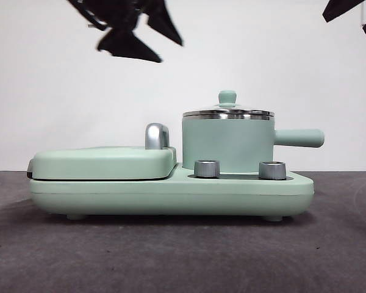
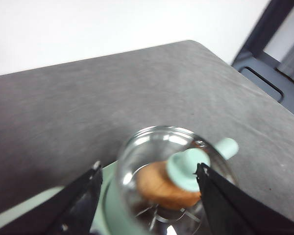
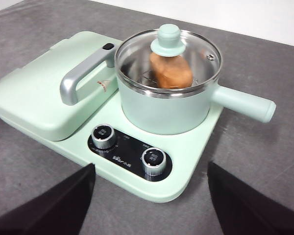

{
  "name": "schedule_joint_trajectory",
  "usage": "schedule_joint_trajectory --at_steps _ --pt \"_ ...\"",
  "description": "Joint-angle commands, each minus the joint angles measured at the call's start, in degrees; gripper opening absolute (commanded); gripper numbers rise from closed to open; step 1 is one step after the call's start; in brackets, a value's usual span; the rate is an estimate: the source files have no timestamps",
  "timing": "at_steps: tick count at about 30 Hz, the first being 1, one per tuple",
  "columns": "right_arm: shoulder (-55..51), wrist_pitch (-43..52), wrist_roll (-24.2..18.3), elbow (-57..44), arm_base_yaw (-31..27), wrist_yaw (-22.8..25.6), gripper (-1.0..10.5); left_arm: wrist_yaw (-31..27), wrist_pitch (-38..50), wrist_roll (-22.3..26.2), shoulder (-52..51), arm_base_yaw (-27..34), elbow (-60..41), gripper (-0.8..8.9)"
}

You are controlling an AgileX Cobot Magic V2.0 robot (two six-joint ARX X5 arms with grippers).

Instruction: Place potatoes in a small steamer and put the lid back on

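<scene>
We start with the largest thing, the mint-green cooker base [image 3: 196, 164], which stands on the grey table [image 1: 183, 256] with bare table all around it. On one half of the base lies the flat griddle cover [image 3: 36, 98] with its chrome handle [image 3: 81, 76]; on the other half sits the small steamer [image 3: 169, 112], its stubby side handle [image 3: 245, 104] reaching out past the edge of the base, away from the griddle. This seems a sensible position to us, because the handle is free to be taken and is not blocked by the cover. The lid [image 3: 206, 56] sits flat on the steel rim of the steamer, knob upward, and through the glass we see the potato [image 3: 170, 71] resting inside on the rack, so in our judgement the task looks finished (nothing remains outside the pot). The two dials [image 3: 104, 136] are on the near strip of the base. The left gripper [image 2: 148, 169] hangs high up and to the left of the lid with its jaws spread wide, touching nothing, so it has free room to go straight up. The right gripper [image 3: 149, 169] waits well back from the base, also spread wide and holding nothing.
</scene>
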Motion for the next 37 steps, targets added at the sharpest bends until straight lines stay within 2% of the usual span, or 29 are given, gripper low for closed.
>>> schedule_joint_trajectory --at_steps 1,12,19,32,37 --pt "0.3 0.5 1.0 0.0 0.5 -0.9 3.6 0.4 0.3 -1.4 -4.0 1.2 -2.8 3.03" --pt "0.3 0.4 1.0 0.0 0.5 -1.0 3.6 0.4 4.1 -3.6 -25.3 7.3 -27.8 3.03" --pt "0.3 -0.1 1.1 0.0 0.5 -1.5 3.6 0.4 2.6 -5.4 -38.6 9.4 -38.8 3.03" --pt "9.2 2.2 2.1 0.0 0.5 -8.3 3.6 -2.8 -8.8 -6.8 -55.5 9.5 -48.0 3.03" --pt "12.1 5.5 2.1 0.0 0.5 -8.5 3.6 -3.0 -13.4 -8.0 -61.3 9.5 -50.6 3.03"
